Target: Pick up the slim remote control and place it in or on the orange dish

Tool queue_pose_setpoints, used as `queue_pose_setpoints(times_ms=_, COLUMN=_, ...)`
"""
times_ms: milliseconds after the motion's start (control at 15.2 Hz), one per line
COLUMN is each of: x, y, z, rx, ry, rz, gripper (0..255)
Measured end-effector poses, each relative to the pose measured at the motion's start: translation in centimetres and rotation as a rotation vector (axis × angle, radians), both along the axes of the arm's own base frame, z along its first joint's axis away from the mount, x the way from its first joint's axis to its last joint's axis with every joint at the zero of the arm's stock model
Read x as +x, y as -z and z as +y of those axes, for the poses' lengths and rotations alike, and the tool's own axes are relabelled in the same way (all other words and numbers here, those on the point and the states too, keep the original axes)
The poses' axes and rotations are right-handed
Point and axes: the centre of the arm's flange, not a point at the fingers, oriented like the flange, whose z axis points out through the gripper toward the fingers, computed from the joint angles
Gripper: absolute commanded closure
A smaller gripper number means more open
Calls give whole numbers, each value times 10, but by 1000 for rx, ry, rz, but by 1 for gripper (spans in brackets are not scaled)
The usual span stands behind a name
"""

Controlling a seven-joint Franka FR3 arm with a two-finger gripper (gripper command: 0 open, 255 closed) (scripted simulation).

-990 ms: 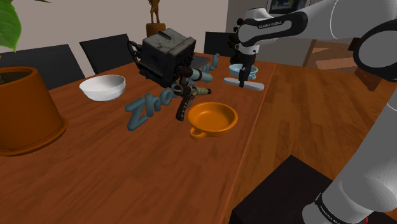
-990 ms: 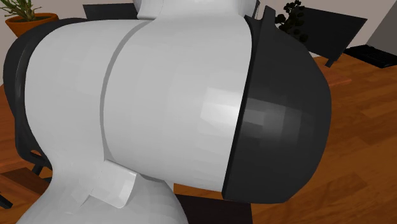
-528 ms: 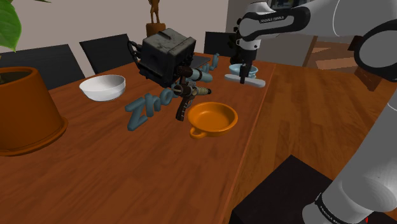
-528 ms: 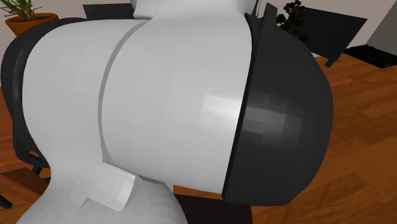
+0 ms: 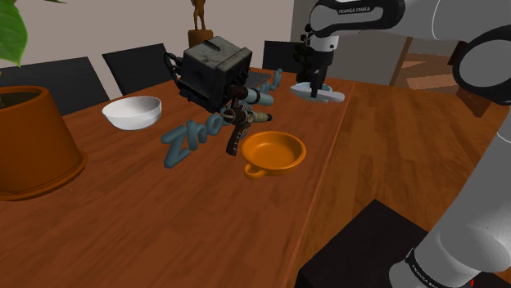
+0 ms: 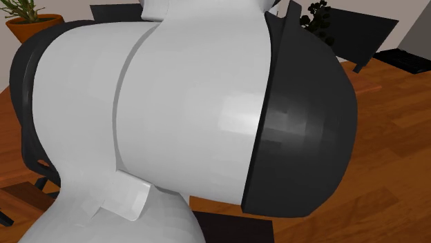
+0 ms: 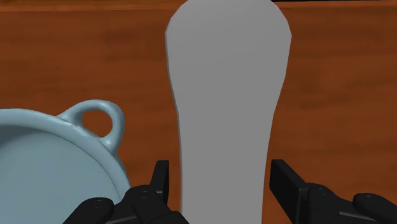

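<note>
Presently | gripper (image 5: 315,81): fingers clamped on the grey slim remote (image 7: 226,95) (one finger at each side) | remote: held above the wooden table (image 5: 164,221), beside a pale blue cup (image 7: 57,146) | orange dish (image 5: 273,151): on table, well apart.

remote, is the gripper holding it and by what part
Yes: the gripper clasps the grey remote across its narrower part, one finger on each long side.

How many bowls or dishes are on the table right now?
3: white bowl near the plant pot, orange dish mid-table, pale blue handled dish beside the remote. The dark box may hide more.
</note>
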Motion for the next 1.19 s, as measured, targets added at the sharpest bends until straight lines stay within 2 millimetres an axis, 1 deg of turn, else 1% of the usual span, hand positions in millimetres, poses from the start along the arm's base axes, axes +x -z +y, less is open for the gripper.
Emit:
queue_pose_setpoints(times_ms=660, x=1, y=-52, z=1, rx=0, ry=0, rz=0, gripper=255)
queue_pose_setpoints(times_ms=726, x=-2, y=-54, z=6, rx=0, ry=0, rz=0, gripper=255)
queue_pose_setpoints(times_ms=858, x=-8, y=-58, z=24, rx=1, ry=0, rz=0, gripper=255)
queue_pose_setpoints(times_ms=924, x=-16, y=-55, z=38, rx=1, ry=-1, rz=0, gripper=255)
queue_pose_setpoints(times_ms=990, x=-18, y=-55, z=49, rx=1, ry=-1, rz=0, gripper=255)
queue_pose_setpoints(times_ms=1122, x=-30, y=-58, z=72, rx=1, ry=-2, rz=0, gripper=255)
queue_pose_setpoints(times_ms=1188, x=-34, y=-58, z=85, rx=1, ry=-2, rz=0, gripper=255)
